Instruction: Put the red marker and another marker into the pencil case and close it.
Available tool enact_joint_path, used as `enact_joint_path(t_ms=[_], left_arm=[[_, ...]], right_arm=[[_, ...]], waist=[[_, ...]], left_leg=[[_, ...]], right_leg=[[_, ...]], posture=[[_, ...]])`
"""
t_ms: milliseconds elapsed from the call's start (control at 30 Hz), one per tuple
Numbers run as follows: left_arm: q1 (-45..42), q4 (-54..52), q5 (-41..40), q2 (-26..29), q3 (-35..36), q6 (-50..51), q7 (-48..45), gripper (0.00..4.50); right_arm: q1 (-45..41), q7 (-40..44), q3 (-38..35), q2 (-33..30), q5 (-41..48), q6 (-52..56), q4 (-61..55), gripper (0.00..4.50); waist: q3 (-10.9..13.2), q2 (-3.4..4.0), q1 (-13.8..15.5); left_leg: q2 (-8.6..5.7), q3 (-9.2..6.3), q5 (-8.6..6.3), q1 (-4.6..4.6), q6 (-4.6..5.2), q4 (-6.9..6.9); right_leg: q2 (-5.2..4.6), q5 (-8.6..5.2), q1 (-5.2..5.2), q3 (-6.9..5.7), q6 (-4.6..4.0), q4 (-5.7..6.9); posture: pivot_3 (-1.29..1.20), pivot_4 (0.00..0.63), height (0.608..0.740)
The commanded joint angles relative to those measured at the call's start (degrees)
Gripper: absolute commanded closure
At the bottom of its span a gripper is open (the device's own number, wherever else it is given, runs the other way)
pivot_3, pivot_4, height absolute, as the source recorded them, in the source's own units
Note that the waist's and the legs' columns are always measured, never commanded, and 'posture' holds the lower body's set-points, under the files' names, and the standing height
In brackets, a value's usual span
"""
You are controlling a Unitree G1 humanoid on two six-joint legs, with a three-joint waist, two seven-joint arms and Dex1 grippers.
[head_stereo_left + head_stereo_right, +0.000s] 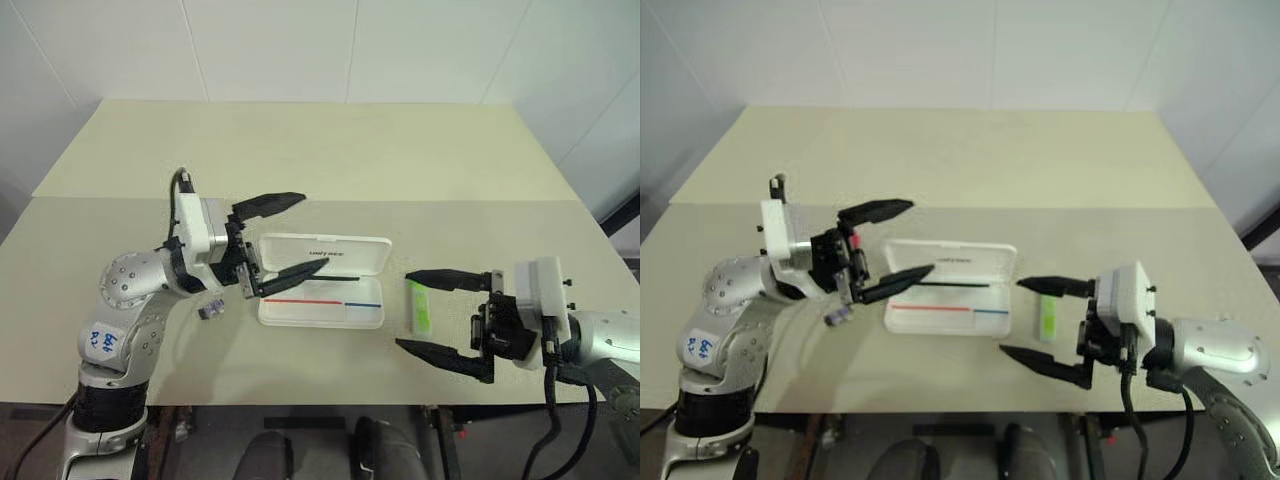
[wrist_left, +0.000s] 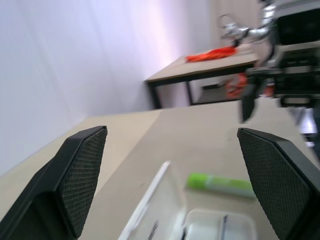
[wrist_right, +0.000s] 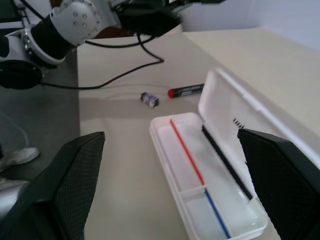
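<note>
We see the pencil case (image 1: 322,280) lying open between our two hands, left gripper (image 1: 288,235) spread empty above its left end, right gripper (image 1: 437,315) spread empty astride the green marker (image 1: 420,305), red marker (image 3: 186,91) beside the case's left end.

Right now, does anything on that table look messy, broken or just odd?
Nothing looks spilled or broken. The pencil case lies open with neither marker inside: the red marker and a small grey clip-like object sit beside one end, the green marker beside the other. Both grippers hang open, holding nothing.
</note>
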Motion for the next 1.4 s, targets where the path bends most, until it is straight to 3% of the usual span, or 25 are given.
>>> enact_joint_path(t_ms=[33, 400, 667, 1100, 1400], left_arm=[[2.2, -3.6, 4.9, 1.9, 3.4, 3.2, 9.0, 0.06], [9.8, -4.5, 12.1, 1.3, 9.6, 6.5, 23.2, 0.06], [14.1, -5.1, 15.9, 0.3, 10.6, 9.8, 30.4, 0.06], [13.4, 2.8, 23.4, -2.1, 9.1, 15.1, 39.4, 0.06], [13.0, 6.7, 25.8, -4.0, 6.6, 15.1, 40.7, 0.06]], right_arm=[[-3.5, 3.5, 2.9, 0.8, -1.2, -2.8, 3.0, 0.0], [-4.4, 7.7, 7.0, 5.7, -5.0, -7.8, 12.9, 0.0], [-2.1, 12.1, 8.5, 5.9, -8.6, -12.4, 14.8, 0.0], [1.0, 9.3, 4.9, 8.2, -11.0, -16.6, 18.4, 0.0], [3.6, 10.4, 0.5, 7.0, -7.0, -17.7, 15.7, 0.0]], waist=[[0.0, 0.0, -0.1], [0.0, 0.0, -0.1], [0.0, 0.02, 0.0], [0.0, 0.02, 0.1], [0.0, 0.04, 0.0]], left_leg=[[-0.01, 0.01, -0.01, 0.0, 0.01, 0.0], [0.05, 0.04, 0.02, -0.03, -0.24, -0.09], [0.1, 0.06, -0.05, 0.01, -0.27, -0.1], [0.14, 0.06, -0.25, 0.02, -0.05, -0.11], [0.23, 0.09, -0.34, 0.01, -0.02, -0.12]], right_leg=[[0.0, 0.01, 0.0, 0.01, 0.01, 0.0], [-0.01, -0.01, -0.03, -0.08, -0.02, 0.02], [-0.03, -0.02, -0.04, -0.1, -0.03, 0.0], [-0.06, -0.05, -0.07, -0.14, -0.09, 0.02], [-0.12, -0.05, -0.07, -0.14, -0.08, 0.0]], posture=[[0.0, 0.15, 0.74], [0.0, 0.15, 0.74], [0.0, 0.15, 0.74], [0.0, 0.15, 0.74], [0.0, 0.15, 0.74]])
